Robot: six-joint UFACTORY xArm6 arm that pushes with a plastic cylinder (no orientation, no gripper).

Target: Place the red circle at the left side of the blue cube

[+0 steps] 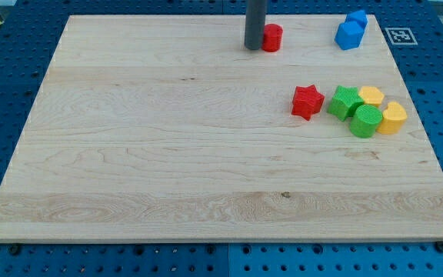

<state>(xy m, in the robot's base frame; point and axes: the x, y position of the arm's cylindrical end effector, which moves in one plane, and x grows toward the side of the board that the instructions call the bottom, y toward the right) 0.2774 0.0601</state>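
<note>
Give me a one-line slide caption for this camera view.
My tip touches the red circle on its left side, with the blue cube farther right.

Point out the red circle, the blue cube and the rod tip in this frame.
red circle [272,38]: camera view, on its front side.
blue cube [348,35]: camera view, on its front face.
my tip [253,48]: camera view, the rod's very end, against the circle's left.

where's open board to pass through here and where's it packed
Bare strip between the red circle, with my tip at its left, and the blue cubes. Crowded at the view's right: red star, green blocks, yellow blocks.
</note>
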